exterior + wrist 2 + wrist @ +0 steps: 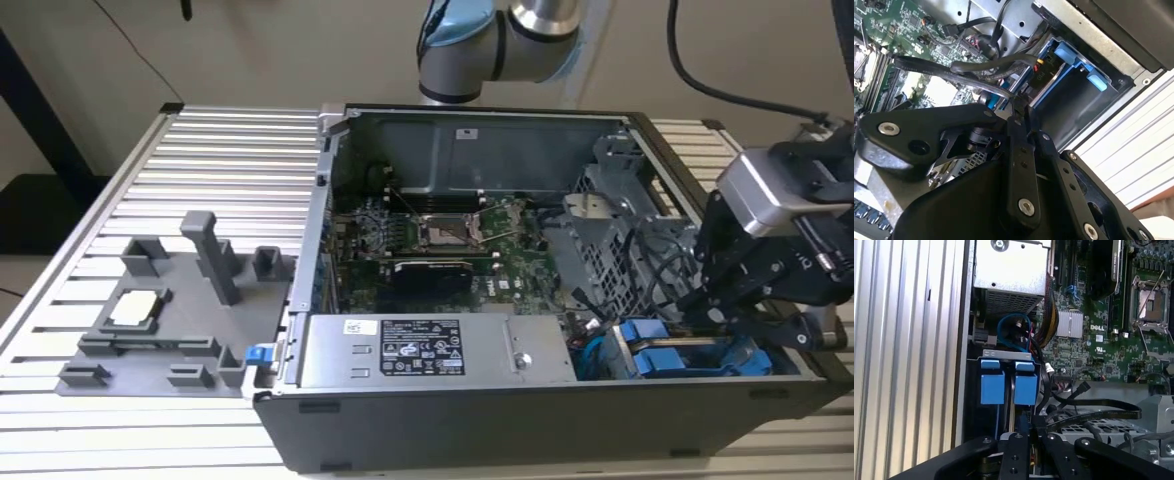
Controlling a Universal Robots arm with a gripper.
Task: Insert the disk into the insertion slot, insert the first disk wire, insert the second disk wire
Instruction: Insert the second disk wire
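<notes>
We see an open computer case (534, 420) on a ribbed metal table (214, 160), its green circuit board (454, 240) bare, and beside it a grey tray (160, 310) holding what may be a chip (138, 307).

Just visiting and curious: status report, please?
Gripper down in the case by the blue disk carriers. Pinching a black wire. Loose cables crowd nearby.

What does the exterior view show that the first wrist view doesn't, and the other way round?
Exterior view: the grey jointed robot arm above the open computer case, and a grey plastic fixture tray at the exterior view's left.
First wrist view: a looped blue cable and a small silver finned heatsink, seen close.
Both: the bright blue plastic drive carriers and the green motherboard.
</notes>
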